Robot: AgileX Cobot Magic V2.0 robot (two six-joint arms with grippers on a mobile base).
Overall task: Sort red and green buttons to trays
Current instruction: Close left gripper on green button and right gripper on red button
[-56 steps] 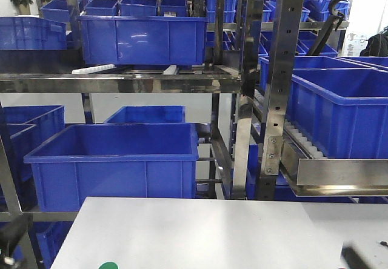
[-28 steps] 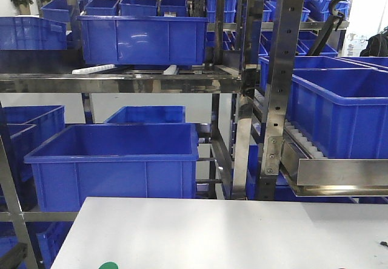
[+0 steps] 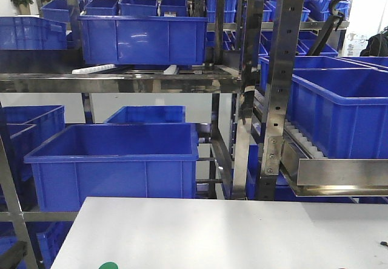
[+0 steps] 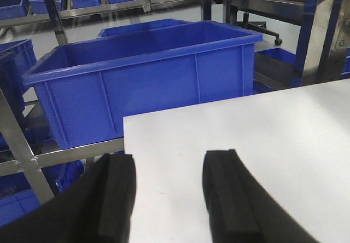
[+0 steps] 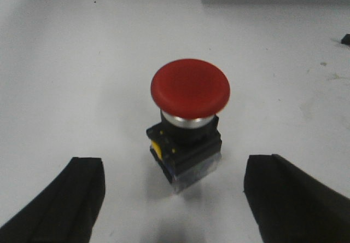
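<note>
— Gone from the lower right corner of the front view is the dark blurred shape that was there a second ago; the dark piece at the lower left has sunk lower too.

— And the racks?

— Unchanged. Steel racks (image 3: 276, 99) carry blue bins, and the big blue bin (image 3: 115, 160) sits just behind the white desk (image 3: 212, 232).

— Where is the red button (image 5: 190, 87)?

— Upright on the desk, seen from the right wrist. Its red mushroom cap sits on a black block with a bit of yellow at one side.

— Is the right gripper (image 5: 174, 199) on it?

— No. Its jaws stand wide apart, one on each side of the button, and neither touches it.

— The left gripper (image 4: 169, 194)?

— Jaws parted as well, with bare desk showing between the two black fingers (image 4: 116, 199). It hangs near the desk's corner, facing the blue bin.

— Anything else on the desk?

— A green sliver (image 3: 108, 265) at the bottom edge of the front view, cut off too much to tell what it is.
</note>
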